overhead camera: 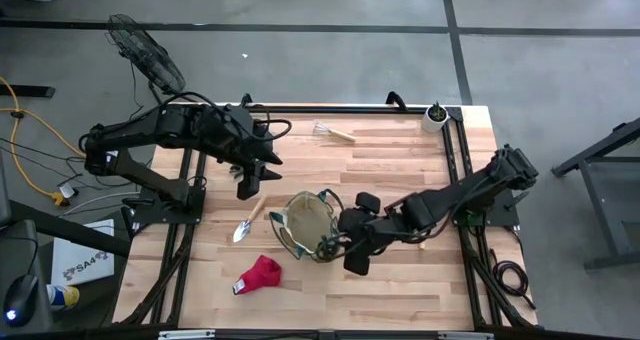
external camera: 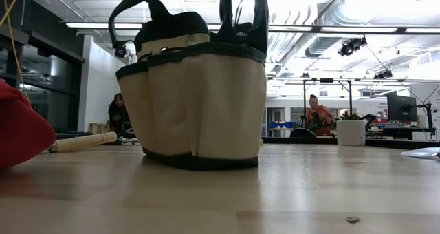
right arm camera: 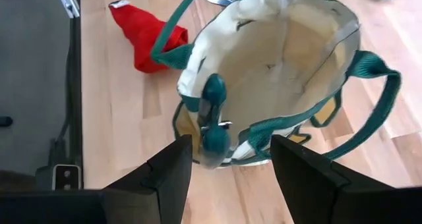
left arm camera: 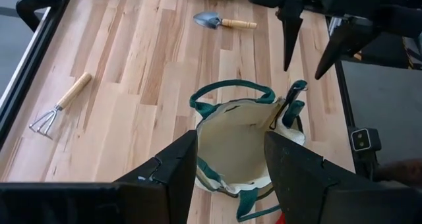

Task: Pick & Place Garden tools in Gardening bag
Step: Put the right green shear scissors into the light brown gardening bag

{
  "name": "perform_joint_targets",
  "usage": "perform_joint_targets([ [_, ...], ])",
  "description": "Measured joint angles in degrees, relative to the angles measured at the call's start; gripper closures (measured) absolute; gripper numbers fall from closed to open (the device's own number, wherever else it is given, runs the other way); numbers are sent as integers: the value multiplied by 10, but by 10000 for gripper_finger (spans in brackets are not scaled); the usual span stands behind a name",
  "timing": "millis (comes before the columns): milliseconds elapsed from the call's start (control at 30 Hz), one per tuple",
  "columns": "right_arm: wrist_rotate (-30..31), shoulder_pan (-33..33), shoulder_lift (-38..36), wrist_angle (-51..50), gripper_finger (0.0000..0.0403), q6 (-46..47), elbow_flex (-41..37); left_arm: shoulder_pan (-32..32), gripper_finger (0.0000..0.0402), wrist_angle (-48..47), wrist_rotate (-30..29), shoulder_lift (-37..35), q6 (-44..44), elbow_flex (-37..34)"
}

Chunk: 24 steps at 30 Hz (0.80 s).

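The tan gardening bag (overhead camera: 305, 225) with green trim stands open at the table's middle. Green-handled pruners (right arm camera: 212, 115) stick handles-up at its rim on the side toward my right arm. My right gripper (right arm camera: 227, 178) hovers open just above them, one finger on each side, touching nothing. My left gripper (left arm camera: 231, 165) hangs open and empty above the bag's far left side. A wooden-handled trowel (overhead camera: 245, 225) lies left of the bag. A red glove (overhead camera: 258, 275) lies near the front edge, and a mini rake (overhead camera: 335, 132) lies at the far side.
A small white pot with a green plant (overhead camera: 435, 115) stands at the far right corner. Black rails (overhead camera: 455, 170) frame the table. A second trowel lies right of the bag, and bare wood lies in front of the bag. People sit in the room beyond (external camera: 317, 113).
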Motion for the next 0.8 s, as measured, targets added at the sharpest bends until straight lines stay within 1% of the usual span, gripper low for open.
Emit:
perform_joint_targets([
  [267,-7,5,25,18,206,12,-3,0,231,-8,0,0,0,0],
  [400,5,2,32,27,206,12,-3,0,231,-15,0,0,0,0],
  [600,3,0,35,25,207,13,-3,0,231,-17,-1,0,0,0],
  [700,2,0,36,25,221,13,-3,0,231,-17,0,0,1,0],
  [800,2,0,36,24,246,10,-3,0,231,-17,0,0,4,0],
])
